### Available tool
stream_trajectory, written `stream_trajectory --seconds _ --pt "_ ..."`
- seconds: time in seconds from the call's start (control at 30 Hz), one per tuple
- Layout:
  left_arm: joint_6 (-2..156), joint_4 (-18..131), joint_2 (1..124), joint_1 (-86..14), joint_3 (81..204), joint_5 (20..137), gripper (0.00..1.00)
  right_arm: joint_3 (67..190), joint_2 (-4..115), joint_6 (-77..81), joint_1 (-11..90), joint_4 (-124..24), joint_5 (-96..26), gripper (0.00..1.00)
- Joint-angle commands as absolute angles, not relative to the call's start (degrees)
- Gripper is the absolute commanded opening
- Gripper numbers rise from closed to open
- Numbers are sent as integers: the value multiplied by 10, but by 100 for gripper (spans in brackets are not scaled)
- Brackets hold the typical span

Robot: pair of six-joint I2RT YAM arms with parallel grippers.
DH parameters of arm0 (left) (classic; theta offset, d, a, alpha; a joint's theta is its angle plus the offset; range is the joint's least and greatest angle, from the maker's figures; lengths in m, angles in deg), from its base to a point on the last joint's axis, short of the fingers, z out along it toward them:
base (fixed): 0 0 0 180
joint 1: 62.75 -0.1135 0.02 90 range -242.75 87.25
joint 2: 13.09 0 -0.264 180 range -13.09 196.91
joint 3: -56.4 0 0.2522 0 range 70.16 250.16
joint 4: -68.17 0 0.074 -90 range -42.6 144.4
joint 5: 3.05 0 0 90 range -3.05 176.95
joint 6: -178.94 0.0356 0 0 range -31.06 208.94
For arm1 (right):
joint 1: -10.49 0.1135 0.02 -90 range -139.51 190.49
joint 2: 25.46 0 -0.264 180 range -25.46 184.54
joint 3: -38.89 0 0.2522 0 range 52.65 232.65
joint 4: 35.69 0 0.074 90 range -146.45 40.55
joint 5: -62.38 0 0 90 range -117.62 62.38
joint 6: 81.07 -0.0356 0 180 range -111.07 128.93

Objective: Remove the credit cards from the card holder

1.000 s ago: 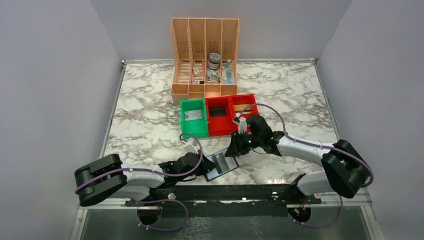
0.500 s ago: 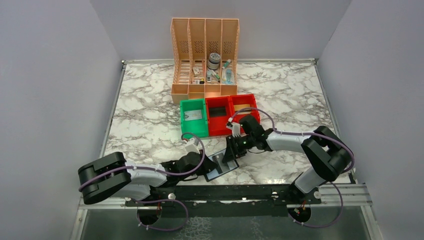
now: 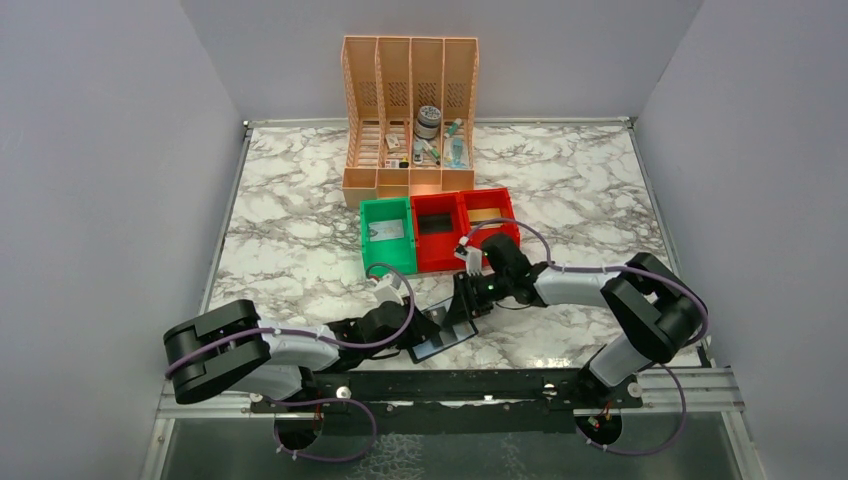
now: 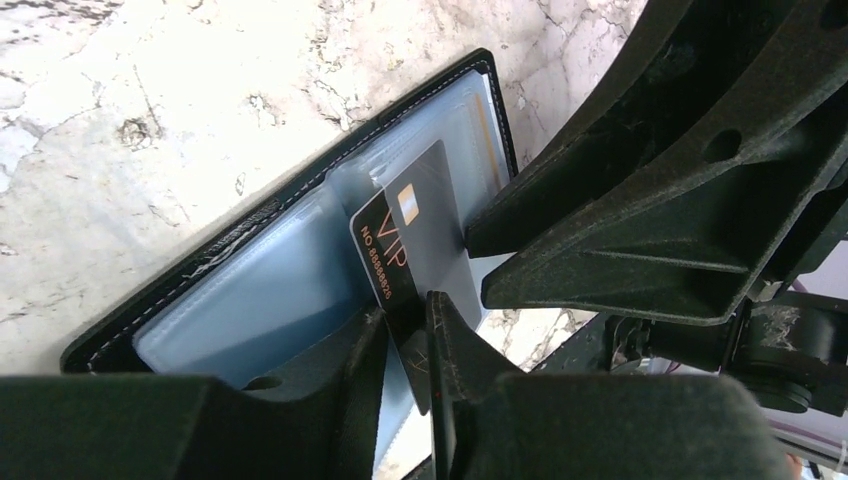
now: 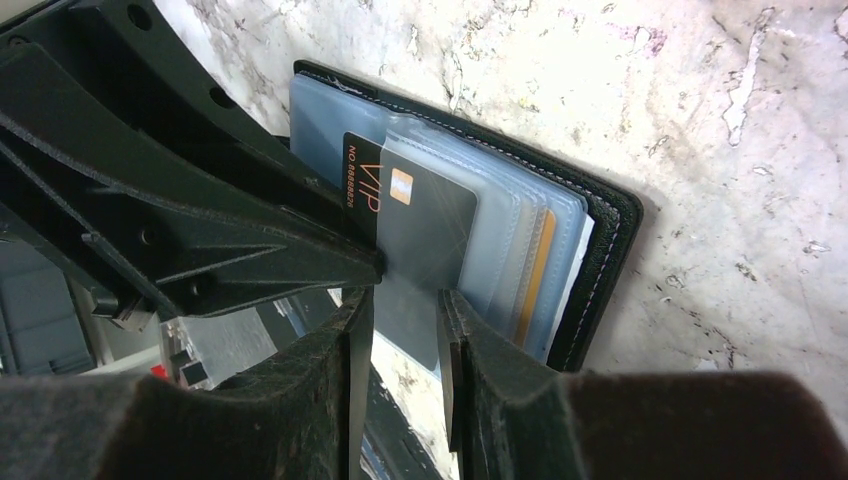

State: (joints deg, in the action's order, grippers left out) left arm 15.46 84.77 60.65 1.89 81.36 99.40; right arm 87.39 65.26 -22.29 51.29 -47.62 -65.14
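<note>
Two robot arms meet over the black card holder [image 3: 441,338], which lies open on the marble worktop [image 3: 300,250] near its front edge. The left tool [image 4: 405,316] straddles a dark grey VIP card [image 4: 412,235] that is part way out of a clear sleeve [image 5: 500,215], its jaws slightly parted and not clamped. The right tool [image 5: 402,302] stands parted astride the sleeve's edge. A tan card [image 5: 538,262] sits in a pocket behind.

Walls [image 3: 100,150]: plain pale grey panels on the left, back and right, closing in the table
Table [image 3: 290,240]: white marble-patterned top with grey veins and a thin metal rim
Back of the table: a peach slotted file organiser [image 3: 410,110] stands near the back wall
Near edge: a black rail [image 3: 450,385] runs across
Light: even and soft, with only faint shadows
</note>
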Motion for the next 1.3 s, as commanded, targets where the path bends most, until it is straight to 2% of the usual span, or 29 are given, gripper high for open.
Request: stream_trajectory --seconds 0.0,0.17,0.3,0.4,0.83,1.03,1.27 --pt "136 835 601 24 804 1011 19 847 658 -211 515 -504 -594 31" --pt "128 834 566 24 776 1022 14 842 634 -210 515 -518 -558 31" --pt "128 834 545 24 760 1018 4 843 626 -209 515 -520 -554 31" --pt "131 834 534 24 752 1016 1 848 621 -206 515 -523 -554 31" --pt "161 823 509 24 759 1012 0 860 564 -206 515 -478 -617 35" --pt "178 782 486 24 772 1022 0 849 584 -217 515 -414 -681 36" --pt "185 721 455 24 781 1033 0 883 631 -180 515 -461 -649 37"
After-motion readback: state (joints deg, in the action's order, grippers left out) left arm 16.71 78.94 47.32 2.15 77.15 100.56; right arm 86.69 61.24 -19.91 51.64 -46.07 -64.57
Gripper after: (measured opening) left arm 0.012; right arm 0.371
